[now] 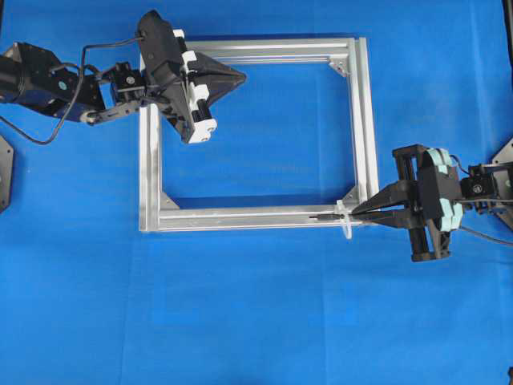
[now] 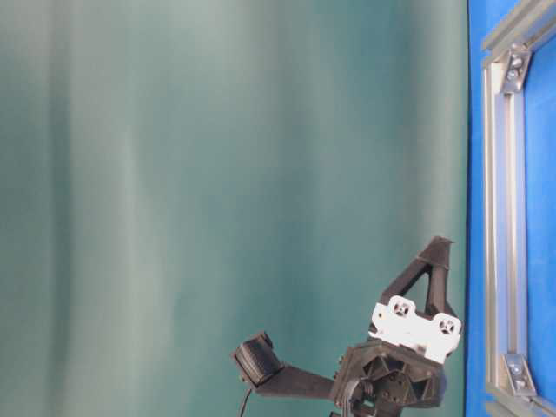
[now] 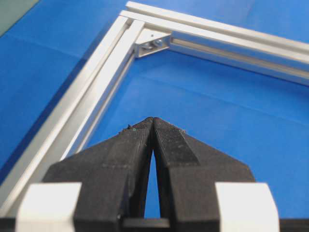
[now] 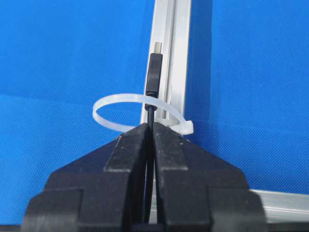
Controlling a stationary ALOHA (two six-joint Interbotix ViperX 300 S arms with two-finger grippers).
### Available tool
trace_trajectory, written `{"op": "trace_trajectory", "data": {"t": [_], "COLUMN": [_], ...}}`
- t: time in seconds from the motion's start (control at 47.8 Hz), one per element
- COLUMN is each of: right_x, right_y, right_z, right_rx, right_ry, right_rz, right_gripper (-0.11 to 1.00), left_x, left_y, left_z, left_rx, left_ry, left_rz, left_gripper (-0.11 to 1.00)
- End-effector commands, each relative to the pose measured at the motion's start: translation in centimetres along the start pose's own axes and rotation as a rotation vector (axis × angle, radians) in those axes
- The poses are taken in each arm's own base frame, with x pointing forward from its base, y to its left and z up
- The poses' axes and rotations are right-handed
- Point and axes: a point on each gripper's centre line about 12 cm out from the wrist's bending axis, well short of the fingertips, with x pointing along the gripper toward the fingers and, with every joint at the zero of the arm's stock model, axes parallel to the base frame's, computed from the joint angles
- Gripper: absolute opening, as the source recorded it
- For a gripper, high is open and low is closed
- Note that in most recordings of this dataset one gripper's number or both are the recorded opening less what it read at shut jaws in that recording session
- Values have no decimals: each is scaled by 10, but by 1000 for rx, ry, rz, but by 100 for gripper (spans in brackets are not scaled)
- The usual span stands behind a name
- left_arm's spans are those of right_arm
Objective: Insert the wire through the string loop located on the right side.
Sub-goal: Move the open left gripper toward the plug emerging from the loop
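Your wire (image 4: 150, 116) is a very thin black cable ending in a slightly thicker dark rectangular plug body with ribbed sides and a small metallic tip. In the right wrist view the plug has passed through the string loop (image 4: 137, 110): the cable crosses the loop's band and the plug body stands on the far side of it, lying along the frame's bar. The loop is a whitish, translucent flat band, like a cable tie, curved into an oval that wraps the bar, with a small square head at its right end. From overhead it shows as a pale sliver across the near bar beside the lower right corner (image 1: 345, 220).

Your right gripper (image 4: 150, 129) is closed on the wire, its matte black, finely ridged fingers pinching the cable just behind the loop.

The frame (image 1: 240, 216) is a rectangle of silver extruded aluminium with lengthwise slots, joined by triangular metal corner brackets (image 3: 153, 43) with bolts. It lies flat on a worktop (image 1: 256, 321) covered in bright blue, finely woven cloth.

Your left gripper (image 3: 153, 126) is fully closed with nothing in it, fingertips pressed together, hovering over the frame's upper left part, well apart from the wire. Its body carries white plastic blocks.
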Motion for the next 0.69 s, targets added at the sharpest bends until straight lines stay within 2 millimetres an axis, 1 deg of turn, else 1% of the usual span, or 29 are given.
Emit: {"op": "trace_trajectory", "data": {"t": [0.0, 0.147, 0.168, 0.23, 0.398, 0.503, 0.586, 0.67], "right_x": [1, 1, 1, 1, 1, 1, 1, 1], "right_y": [0, 0, 0, 1, 0, 0, 0, 1], "right_z": [8, 8, 8, 8, 8, 7, 8, 7], "right_rx": [4, 4, 4, 4, 4, 4, 4, 4], "right_ry": [-31, -29, -31, -31, -31, -28, -29, -27], "right_rz": [0, 0, 0, 2, 0, 0, 0, 1], "right_gripper": [-3, -3, -3, -3, -3, -3, -3, -3], "left_x": [-3, -5, -6, -9, -20, -28, -33, -35], "left_y": [-12, -41, -49, -63, -104, -126, -140, -146], "left_z": [13, 11, 10, 8, 2, -1, -3, -4], "left_rx": [1, 20, 23, 33, 43, 43, 40, 33], "left_ry": [-41, -38, -36, -30, -21, -16, -11, -6], "left_rz": [-30, -104, -124, -161, -271, -329, -367, -382], "left_gripper": [0, 0, 0, 0, 0, 0, 0, 0]}}
